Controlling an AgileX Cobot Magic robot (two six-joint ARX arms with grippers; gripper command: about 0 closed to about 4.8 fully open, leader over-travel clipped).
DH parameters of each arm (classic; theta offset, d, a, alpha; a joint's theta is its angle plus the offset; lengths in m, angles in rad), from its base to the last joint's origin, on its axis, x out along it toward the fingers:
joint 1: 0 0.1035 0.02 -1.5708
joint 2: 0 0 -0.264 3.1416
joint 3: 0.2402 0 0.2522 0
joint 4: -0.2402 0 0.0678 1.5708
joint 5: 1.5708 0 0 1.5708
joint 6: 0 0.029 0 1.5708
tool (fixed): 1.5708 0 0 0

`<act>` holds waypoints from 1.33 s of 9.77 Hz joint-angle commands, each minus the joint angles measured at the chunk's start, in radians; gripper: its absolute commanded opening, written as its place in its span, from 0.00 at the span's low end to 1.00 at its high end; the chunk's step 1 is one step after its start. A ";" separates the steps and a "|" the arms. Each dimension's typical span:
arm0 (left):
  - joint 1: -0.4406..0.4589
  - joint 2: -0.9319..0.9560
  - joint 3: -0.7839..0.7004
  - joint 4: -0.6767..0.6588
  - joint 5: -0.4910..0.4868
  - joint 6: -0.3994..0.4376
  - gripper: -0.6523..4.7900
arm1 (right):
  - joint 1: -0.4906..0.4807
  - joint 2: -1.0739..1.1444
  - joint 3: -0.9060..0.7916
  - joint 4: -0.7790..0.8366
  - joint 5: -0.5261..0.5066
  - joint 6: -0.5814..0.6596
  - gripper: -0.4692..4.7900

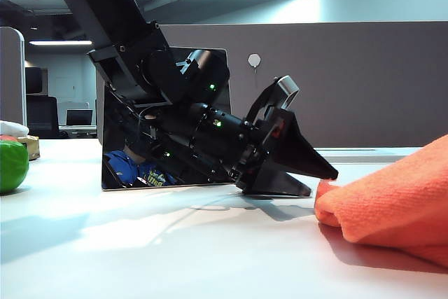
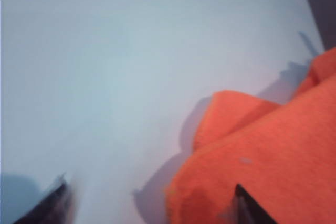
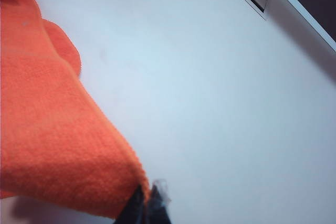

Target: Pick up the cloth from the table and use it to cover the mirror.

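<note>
Left hand (image 1: 308, 173), jaws spread wide, sits low on the tabletop (image 1: 140, 243) beside the cloth (image 1: 392, 201); right hand (image 3: 148, 205) pinches a cloth corner. Best move: close on the near edge, then lift both corners together. The mirror (image 1: 119, 173) stands behind the left arm, which blocks it; a green object (image 1: 12, 164) lies well apart.

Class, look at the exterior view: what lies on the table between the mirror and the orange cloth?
The open left gripper, low over the white table, lies between the mirror and the cloth, its tips near the cloth's edge.
</note>
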 commanded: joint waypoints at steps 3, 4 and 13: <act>-0.007 0.004 -0.006 -0.048 0.109 -0.008 0.86 | 0.001 0.001 0.002 0.002 0.008 0.008 0.09; -0.008 0.004 -0.006 -0.048 0.112 -0.008 0.86 | 0.001 0.001 0.002 0.002 0.008 0.008 0.09; -0.013 0.004 -0.005 0.000 0.143 -0.017 0.11 | 0.001 0.001 0.002 0.003 0.006 0.008 0.09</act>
